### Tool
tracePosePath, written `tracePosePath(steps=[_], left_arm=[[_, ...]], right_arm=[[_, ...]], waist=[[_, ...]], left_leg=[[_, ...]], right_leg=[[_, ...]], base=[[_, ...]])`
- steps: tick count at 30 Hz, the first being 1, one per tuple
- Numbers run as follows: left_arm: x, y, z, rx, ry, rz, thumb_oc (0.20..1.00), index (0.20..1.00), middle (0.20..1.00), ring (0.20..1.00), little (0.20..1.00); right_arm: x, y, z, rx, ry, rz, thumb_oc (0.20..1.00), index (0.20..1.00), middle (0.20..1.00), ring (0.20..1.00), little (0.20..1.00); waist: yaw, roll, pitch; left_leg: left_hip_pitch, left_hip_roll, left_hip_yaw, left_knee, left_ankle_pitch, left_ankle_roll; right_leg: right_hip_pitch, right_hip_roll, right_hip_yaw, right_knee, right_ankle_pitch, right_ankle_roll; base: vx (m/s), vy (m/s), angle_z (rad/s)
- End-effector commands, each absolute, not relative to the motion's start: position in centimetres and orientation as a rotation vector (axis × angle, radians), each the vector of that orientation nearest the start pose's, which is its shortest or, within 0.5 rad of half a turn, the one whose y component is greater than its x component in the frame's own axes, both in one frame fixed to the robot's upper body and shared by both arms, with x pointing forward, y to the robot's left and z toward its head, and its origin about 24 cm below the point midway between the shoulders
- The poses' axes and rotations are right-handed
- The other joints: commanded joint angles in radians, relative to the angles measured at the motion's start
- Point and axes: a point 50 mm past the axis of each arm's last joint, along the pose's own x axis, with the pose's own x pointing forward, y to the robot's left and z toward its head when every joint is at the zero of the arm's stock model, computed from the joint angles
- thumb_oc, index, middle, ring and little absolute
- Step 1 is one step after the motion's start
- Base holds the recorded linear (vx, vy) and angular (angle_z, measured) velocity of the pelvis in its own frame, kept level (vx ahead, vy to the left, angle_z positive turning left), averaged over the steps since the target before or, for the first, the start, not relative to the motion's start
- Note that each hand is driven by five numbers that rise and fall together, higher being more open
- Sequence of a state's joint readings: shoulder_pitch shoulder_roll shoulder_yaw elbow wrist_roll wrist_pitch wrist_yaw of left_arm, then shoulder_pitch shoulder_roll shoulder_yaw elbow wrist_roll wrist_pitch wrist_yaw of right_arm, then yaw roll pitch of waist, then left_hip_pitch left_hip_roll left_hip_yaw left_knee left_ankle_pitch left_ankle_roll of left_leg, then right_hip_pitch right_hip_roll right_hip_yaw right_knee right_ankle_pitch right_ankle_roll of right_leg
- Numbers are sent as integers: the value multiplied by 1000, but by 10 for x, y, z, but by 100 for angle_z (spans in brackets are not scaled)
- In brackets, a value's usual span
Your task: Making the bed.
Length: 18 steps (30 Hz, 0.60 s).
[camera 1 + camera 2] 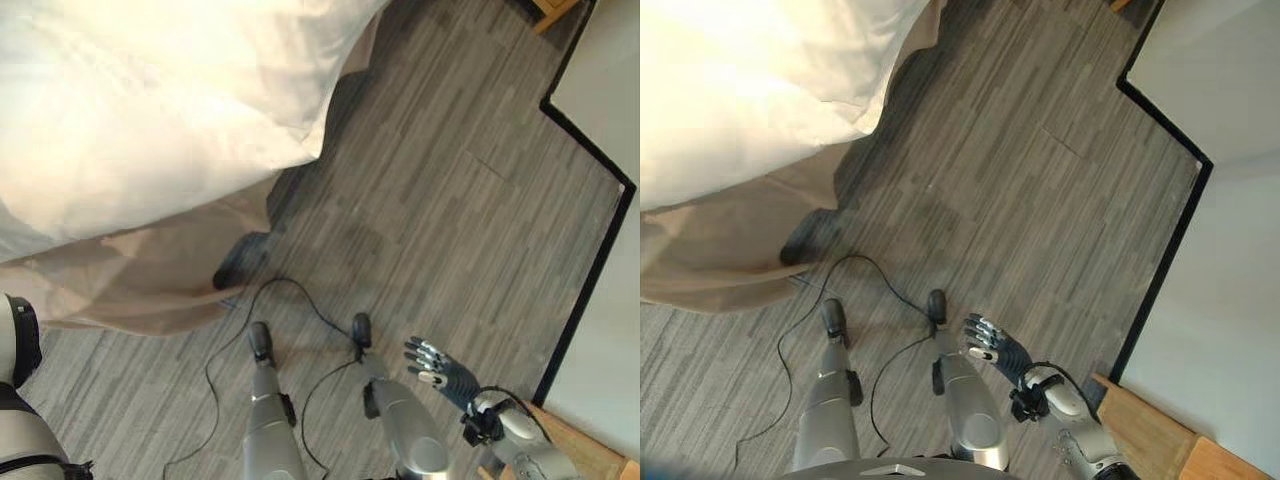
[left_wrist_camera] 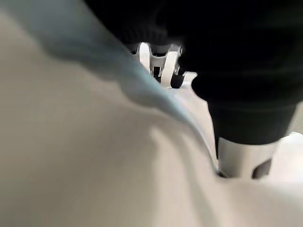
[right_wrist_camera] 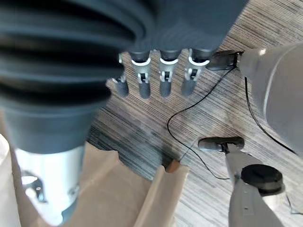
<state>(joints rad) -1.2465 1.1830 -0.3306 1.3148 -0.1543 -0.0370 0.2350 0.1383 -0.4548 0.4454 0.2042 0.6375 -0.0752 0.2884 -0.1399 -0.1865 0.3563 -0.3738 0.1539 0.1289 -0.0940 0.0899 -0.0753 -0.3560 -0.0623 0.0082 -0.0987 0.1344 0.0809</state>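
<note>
Duvet point(image 1: 130, 100): white, lying on the bed at the robot's left, one corner hanging over the beige skirt point(image 1: 130, 270).
Left hand point(image 2: 163, 66): buried in white cloth; whether the fingers grip it I cannot tell.
Right hand point(image 1: 432, 365): fingers relaxed, holding nothing, over the floor point(image 1: 430, 200) (well apart from the bed).
Advice: bring the right hand over to the hanging corner, then tug evenly.

Grey plank floor point(image 1: 430, 200) meets a black skirting strip point(image 1: 590, 250).
</note>
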Motion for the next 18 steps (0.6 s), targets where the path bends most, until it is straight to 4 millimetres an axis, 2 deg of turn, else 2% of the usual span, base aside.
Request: tracePosePath(steps=[1,2,5,7,9,11,13,15,16,17,18], left_arm=[[269,469,286,711,147,988,294,294,294,294,294],[273,465,294,727,122,967,200,200,200,200,200],[275,462,299,741,107,961,200,200,200,200,200],[281,453,312,812,42,935,200,200,200,200,200],[284,452,307,824,35,923,200,200,200,200,200],[286,451,289,858,67,884,200,200,200,200,200],[286,452,242,823,131,814,200,200,200,200,200],[260,467,185,679,241,816,200,200,200,200,200],[249,472,166,639,300,817,200,200,200,200,200],[205,484,106,577,509,849,200,200,200,200,200],[190,485,87,558,578,856,200,200,200,200,200]], right_arm=[[182,-164,-44,250,444,492,1000,1000,1000,1000,1000],[181,-165,-45,236,459,511,1000,1000,1000,1000,1000],[180,-166,-46,229,469,517,1000,1000,1000,1000,1000],[177,-167,-48,215,490,538,1000,1000,1000,1000,1000],[178,-167,-48,211,487,535,1000,1000,1000,1000,1000],[179,-170,-48,191,487,534,1000,1000,1000,1000,1000],[179,-178,-50,144,495,517,1000,1000,1000,1000,1000],[178,-185,-50,103,503,514,1000,1000,1000,1000,1000],[176,-188,-51,101,509,503,1000,1000,1000,1000,1000],[172,-194,-53,79,524,491,1000,1000,1000,1000,1000],[170,-196,-53,83,525,480,1000,1000,1000,1000,1000]], waist=[[9,-11,-19],[12,-6,-21],[15,-3,-23],[28,17,-36],[34,25,-40],[48,43,-50],[82,69,-62],[95,90,-74],[103,92,-84],[108,102,-105],[113,104,-118]], left_leg=[[39,-36,-49,7,-7,1],[53,-37,-48,7,-11,1],[55,-39,-51,7,-9,2],[92,-46,-58,7,-20,2],[103,-52,-61,7,-18,3],[124,-61,-67,7,-23,5],[171,-71,-75,7,-34,11],[215,-76,-75,7,-46,16],[229,-78,-75,7,-50,16],[263,-79,-69,7,-57,16],[271,-79,-69,7,-59,17]], right_leg=[[22,-4,3,11,-17,111],[34,-6,0,11,-22,109],[36,-8,-2,11,-21,109],[74,-14,-13,11,-32,108],[87,-19,-18,11,-33,107],[114,-27,-24,11,-42,103],[164,-38,-35,21,-65,96],[204,-44,-40,29,-83,92],[215,-46,-41,32,-88,91],[246,-51,-44,37,-97,90],[256,-53,-45,36,-99,89]], base=[[-51,35,-9],[-41,17,-7],[-8,-9,-3],[41,-32,-4],[17,-6,-1],[48,22,1],[97,45,7],[82,39,7],[116,43,7],[120,39,5],[116,27,3]])
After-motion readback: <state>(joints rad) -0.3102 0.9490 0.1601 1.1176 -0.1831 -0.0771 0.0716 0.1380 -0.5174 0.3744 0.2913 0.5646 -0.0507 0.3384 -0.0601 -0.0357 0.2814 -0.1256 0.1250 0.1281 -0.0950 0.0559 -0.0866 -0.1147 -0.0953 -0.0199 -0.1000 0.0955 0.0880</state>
